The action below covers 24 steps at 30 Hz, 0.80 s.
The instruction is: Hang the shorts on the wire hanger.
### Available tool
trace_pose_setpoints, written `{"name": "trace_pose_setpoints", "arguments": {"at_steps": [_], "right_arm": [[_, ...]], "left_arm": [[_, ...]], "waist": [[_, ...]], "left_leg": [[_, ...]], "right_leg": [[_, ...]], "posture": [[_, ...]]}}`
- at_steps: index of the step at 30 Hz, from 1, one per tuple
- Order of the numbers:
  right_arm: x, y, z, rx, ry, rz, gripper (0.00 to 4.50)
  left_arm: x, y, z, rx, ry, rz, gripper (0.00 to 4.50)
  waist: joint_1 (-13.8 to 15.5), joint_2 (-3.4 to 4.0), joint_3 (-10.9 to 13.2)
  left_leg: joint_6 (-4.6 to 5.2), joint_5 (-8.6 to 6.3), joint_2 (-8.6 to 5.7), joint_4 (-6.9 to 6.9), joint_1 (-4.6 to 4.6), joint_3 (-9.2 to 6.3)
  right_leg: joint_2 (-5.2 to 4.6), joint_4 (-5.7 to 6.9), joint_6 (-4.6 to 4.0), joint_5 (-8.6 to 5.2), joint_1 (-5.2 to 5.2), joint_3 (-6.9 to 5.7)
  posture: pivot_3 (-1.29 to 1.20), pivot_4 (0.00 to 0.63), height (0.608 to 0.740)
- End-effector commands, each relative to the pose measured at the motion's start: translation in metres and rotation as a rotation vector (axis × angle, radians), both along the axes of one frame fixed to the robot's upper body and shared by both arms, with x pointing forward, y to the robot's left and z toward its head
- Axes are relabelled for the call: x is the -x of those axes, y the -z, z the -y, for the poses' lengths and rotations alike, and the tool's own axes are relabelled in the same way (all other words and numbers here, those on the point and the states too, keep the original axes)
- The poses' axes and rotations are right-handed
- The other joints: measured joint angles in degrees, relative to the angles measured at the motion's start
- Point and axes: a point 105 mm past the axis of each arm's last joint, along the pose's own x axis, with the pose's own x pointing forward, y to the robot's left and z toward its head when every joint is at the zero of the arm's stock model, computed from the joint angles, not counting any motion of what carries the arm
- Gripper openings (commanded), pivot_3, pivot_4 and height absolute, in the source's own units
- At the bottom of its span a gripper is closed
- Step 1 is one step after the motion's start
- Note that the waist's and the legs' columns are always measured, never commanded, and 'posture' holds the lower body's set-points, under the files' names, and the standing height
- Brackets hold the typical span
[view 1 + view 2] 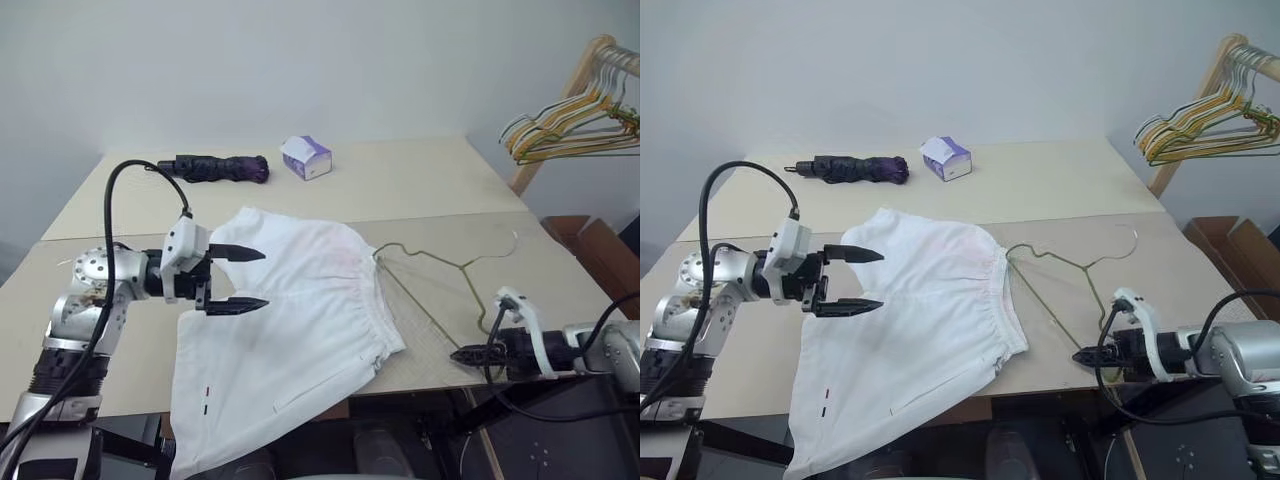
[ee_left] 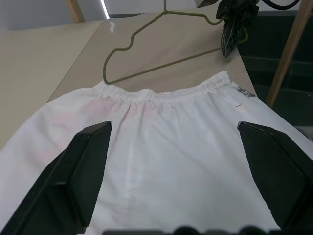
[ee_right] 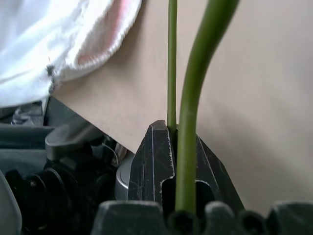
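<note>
Pinching the wire hanger [image 1: 440,272] at its near corner, the right gripper [image 1: 466,353] has its jaws clamped together on the thin wire — the right wrist view shows the wire running up out of the closed black tips. The hanger lies flat on the table [image 1: 420,180], just beside the shorts [image 1: 300,320], its far corner touching their gathered waistband; its hook points away from the shorts toward the table's far right edge, and its long bar runs from the waistband toward the near edge where the gripper holds it. The shorts lie spread flat, waistband facing the hanger, their long axis running away from the hanger, the near leg drooping over the near edge. The left gripper [image 1: 237,279] hovers over the shorts, jaws wide apart, holding nothing. My reading: the hanger is secured, the cloth not yet. Next, the left likely must close on the waistband so a leg can be fed over the bar.
</note>
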Motion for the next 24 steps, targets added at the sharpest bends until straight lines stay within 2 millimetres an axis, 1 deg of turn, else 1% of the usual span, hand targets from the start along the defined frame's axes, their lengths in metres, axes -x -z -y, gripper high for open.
{"name": "trace_pose_setpoints", "arguments": {"at_steps": [1,10,13,19,22,24], "right_arm": [[0.002,-0.01,0.005,0.009,0.003,0.017,0.0],[0.005,-0.004,0.0,0.005,-0.008,-0.002,0.0],[0.008,-0.003,-0.004,-0.004,-0.041,-0.008,0.0],[0.012,-0.008,-0.01,-0.042,-0.104,0.002,0.0],[0.007,-0.005,-0.013,-0.045,-0.109,-0.008,0.0],[0.0,0.003,-0.016,-0.026,-0.107,-0.021,0.0]], "left_arm": [[0.001,-0.009,-0.001,0.0,-0.001,0.049,4.47],[0.001,-0.008,-0.001,-0.007,0.002,0.049,4.47],[0.001,-0.008,-0.001,-0.012,0.004,0.049,4.47],[0.0,-0.007,-0.002,-0.02,0.001,0.054,4.47],[-0.001,-0.007,-0.002,-0.02,-0.001,0.055,4.47],[-0.001,-0.007,-0.004,-0.023,-0.005,0.057,4.47]], "waist": [[0.26,0.0,0.0],[1.2,0.0,0.0],[1.23,0.01,0.0],[1.24,0.0,0.0],[1.21,0.0,0.0],[1.01,0.01,-0.01]], "left_leg": [[0.0,0.0,0.0,0.0,-0.02,0.0],[0.0,0.0,0.0,0.03,-0.25,0.04],[0.04,0.02,0.0,0.02,-0.33,0.04],[0.04,0.03,0.0,0.03,-0.33,0.04],[0.04,0.02,0.0,0.02,-0.32,0.04],[0.03,0.02,0.0,0.02,-0.32,0.05]], "right_leg": [[0.0,0.0,0.0,0.0,-0.03,0.0],[0.0,0.01,-0.02,0.02,-0.28,0.01],[0.0,0.03,-0.02,0.03,-0.38,0.01],[0.0,0.06,-0.02,0.03,-0.4,0.02],[0.0,0.06,-0.02,0.03,-0.4,0.01],[0.0,0.06,-0.03,0.03,-0.41,0.03]], "posture": [[-0.24,0.0,0.74],[-0.24,0.0,0.74],[-0.24,0.0,0.74],[-0.23,0.0,0.74],[-0.23,0.0,0.74],[-0.23,0.0,0.74]]}}
